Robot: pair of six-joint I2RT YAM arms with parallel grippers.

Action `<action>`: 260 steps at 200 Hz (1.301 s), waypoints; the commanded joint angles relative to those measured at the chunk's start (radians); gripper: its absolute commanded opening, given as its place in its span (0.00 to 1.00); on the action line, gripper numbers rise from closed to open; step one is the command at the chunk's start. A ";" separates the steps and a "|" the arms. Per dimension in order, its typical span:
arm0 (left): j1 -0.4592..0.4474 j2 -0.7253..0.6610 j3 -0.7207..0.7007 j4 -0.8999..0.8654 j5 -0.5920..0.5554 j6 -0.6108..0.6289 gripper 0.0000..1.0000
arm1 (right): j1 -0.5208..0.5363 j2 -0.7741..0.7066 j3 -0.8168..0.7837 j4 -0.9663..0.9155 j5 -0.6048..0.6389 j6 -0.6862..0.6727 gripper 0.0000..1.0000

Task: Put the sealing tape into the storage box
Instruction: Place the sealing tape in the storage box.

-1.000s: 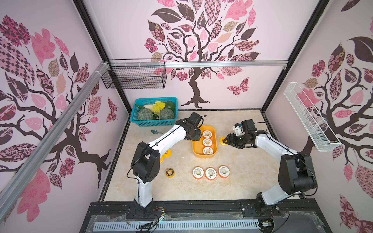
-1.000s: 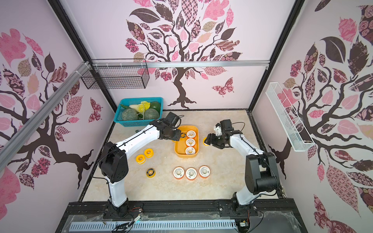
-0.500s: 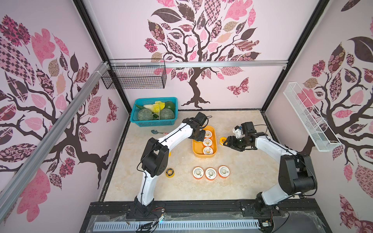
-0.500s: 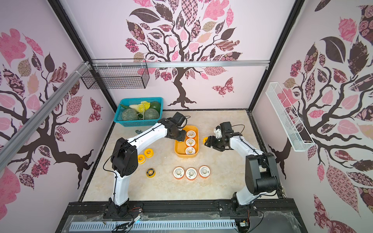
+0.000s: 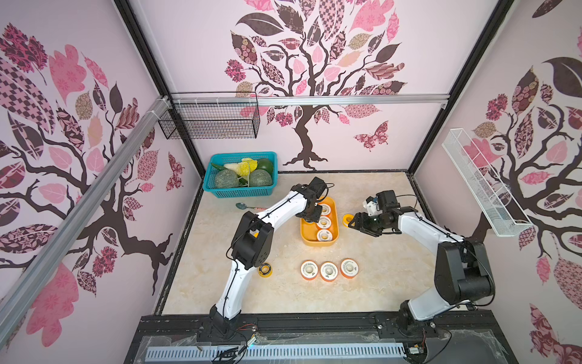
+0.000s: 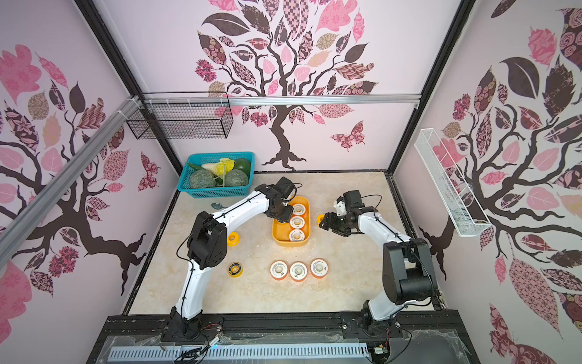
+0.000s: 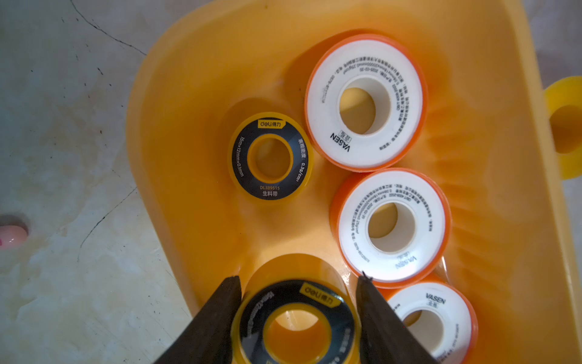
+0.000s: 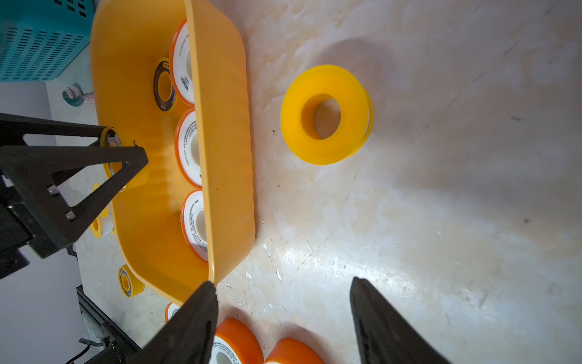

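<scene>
The left wrist view shows, as the top views do not, the left gripper (image 7: pixel 298 277) clamped on a glossy black-faced spool (image 7: pixel 315 296) just above the smooth orange storage box (image 7: pixel 195 94), where a second black-faced ring (image 7: pixel 239 157) and three white-faced spools (image 7: pixel 324 104) lie flat. The right gripper (image 8: pixel 282 282) gapes empty near a plain yellow spool (image 8: pixel 291 132) beside the box.

Wore white shells along the links of the left arm (image 5: pixel 277 214) and right arm (image 5: pixel 422 223), with bulky black housings at the joints. Carried thin black cables (image 5: pixel 406 195) along the links, looped at the wrists. Ended in a left gripper (image 7: pixel 299 279) and right gripper (image 8: pixel 282 282) of black tapered fingers (image 8: pixel 378 315); showed two silver screws (image 8: pixel 70 215) in the left one's open triangular frame.
</scene>
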 commanded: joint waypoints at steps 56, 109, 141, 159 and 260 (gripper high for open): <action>-0.004 0.058 0.058 -0.025 -0.023 0.030 0.54 | 0.001 -0.031 0.030 -0.019 0.007 -0.014 0.71; -0.003 0.076 0.061 -0.030 -0.032 0.033 0.54 | 0.002 -0.026 0.025 -0.017 0.003 -0.016 0.71; -0.004 0.079 0.060 -0.028 -0.033 0.032 0.54 | 0.001 -0.026 0.023 -0.016 0.001 -0.019 0.71; -0.003 0.078 0.061 -0.026 -0.036 0.032 0.54 | 0.001 -0.026 0.022 -0.018 0.001 -0.019 0.72; -0.003 0.075 0.055 -0.020 -0.041 0.033 0.63 | 0.001 -0.021 0.019 -0.018 -0.005 -0.022 0.72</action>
